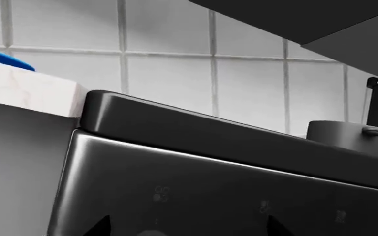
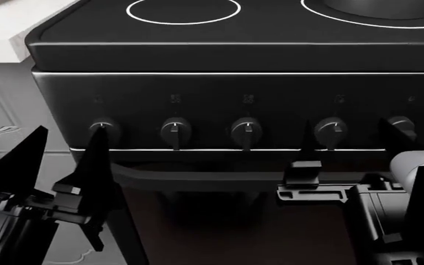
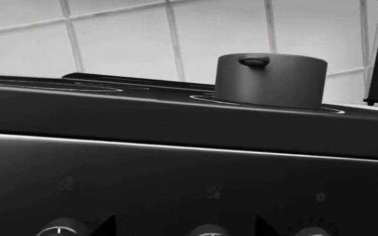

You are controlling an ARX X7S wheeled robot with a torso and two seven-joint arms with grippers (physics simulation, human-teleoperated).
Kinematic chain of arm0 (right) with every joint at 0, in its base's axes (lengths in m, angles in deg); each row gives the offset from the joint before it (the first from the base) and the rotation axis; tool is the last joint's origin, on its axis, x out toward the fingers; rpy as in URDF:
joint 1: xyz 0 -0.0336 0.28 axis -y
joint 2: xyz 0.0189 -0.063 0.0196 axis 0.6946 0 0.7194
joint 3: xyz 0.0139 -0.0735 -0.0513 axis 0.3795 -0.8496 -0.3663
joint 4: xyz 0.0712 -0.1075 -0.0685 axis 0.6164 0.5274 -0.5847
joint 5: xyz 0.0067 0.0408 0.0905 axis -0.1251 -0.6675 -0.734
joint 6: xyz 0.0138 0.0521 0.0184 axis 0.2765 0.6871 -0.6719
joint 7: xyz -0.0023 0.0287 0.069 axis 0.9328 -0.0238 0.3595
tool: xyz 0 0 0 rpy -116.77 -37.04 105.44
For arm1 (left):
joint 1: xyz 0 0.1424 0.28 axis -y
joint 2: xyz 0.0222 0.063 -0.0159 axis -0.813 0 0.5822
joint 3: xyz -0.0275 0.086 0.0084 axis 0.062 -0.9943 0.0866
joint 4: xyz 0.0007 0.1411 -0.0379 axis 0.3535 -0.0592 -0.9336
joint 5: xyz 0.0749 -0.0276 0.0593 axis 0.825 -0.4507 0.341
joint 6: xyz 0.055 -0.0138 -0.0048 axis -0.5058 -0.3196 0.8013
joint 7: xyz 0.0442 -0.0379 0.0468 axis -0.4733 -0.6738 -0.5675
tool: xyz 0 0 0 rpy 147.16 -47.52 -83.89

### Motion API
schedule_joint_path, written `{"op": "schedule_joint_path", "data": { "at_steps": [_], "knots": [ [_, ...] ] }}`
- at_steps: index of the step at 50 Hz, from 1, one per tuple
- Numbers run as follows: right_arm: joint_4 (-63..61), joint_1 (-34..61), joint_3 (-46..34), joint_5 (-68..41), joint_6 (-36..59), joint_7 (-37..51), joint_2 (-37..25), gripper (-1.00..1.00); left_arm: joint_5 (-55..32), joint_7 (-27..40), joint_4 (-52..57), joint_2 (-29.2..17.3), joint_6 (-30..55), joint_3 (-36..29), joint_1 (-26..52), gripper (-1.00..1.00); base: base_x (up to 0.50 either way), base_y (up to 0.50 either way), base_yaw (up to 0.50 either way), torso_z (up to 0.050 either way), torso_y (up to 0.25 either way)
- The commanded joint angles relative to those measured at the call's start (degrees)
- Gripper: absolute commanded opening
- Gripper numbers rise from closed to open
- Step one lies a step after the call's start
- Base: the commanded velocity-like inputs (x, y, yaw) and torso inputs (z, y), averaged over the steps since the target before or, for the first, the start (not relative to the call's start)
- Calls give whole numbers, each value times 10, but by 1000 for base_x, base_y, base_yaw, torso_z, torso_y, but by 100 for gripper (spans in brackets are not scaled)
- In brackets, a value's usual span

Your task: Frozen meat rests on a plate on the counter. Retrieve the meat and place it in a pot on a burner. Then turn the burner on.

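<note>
The dark grey pot (image 3: 271, 81) stands on the black cooktop inside a white ring, the burner (image 3: 202, 100); in the head view only the pot's base (image 2: 374, 5) and the burner's outline (image 2: 322, 15) show. A sliver of the blue plate (image 1: 5, 59) lies on the white counter (image 1: 25, 91) left of the stove. The frozen meat is out of view. My left gripper (image 2: 70, 135) is open in front of the leftmost knob (image 2: 103, 131). Open too, my right gripper (image 2: 344, 143) faces a knob (image 2: 331, 131) further right. Nothing is held in either.
A row of several knobs (image 2: 247, 132) runs across the stove's front panel above a dark oven handle (image 2: 197, 178). A second white ring (image 2: 183, 11) marks the cooktop's left side. White tiled wall (image 1: 169, 73) rises behind. A grey cabinet front (image 2: 6, 110) sits left of the stove.
</note>
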Motion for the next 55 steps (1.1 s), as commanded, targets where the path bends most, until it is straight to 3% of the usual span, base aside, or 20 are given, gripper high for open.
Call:
{"op": "schedule_joint_path", "data": {
  "at_steps": [1,6,12,20,37,55],
  "knots": [
    [14,12,-57,-5,-69,24,-56,100,0,-23,-12,12,-25,4,-14,100,0,0,0,0,0],
    [18,20,-158,23,-200,26,-141,100,11,-34,-28,21,-36,2,-20,100,0,0,0,0,0],
    [11,63,-335,62,-397,26,-275,100,31,-42,-43,36,-56,9,-30,100,0,0,0,0,0],
    [21,101,-479,102,-518,26,-328,100,29,-41,-41,40,-69,21,-39,100,0,0,0,0,0],
    [51,42,-491,170,-553,-5,-331,100,22,-40,-41,38,-74,22,-45,100,0,0,0,0,0],
    [62,48,-508,196,-530,-18,-315,100,18,-37,-43,36,-77,23,-45,100,0,0,0,0,0]
  ]
}}
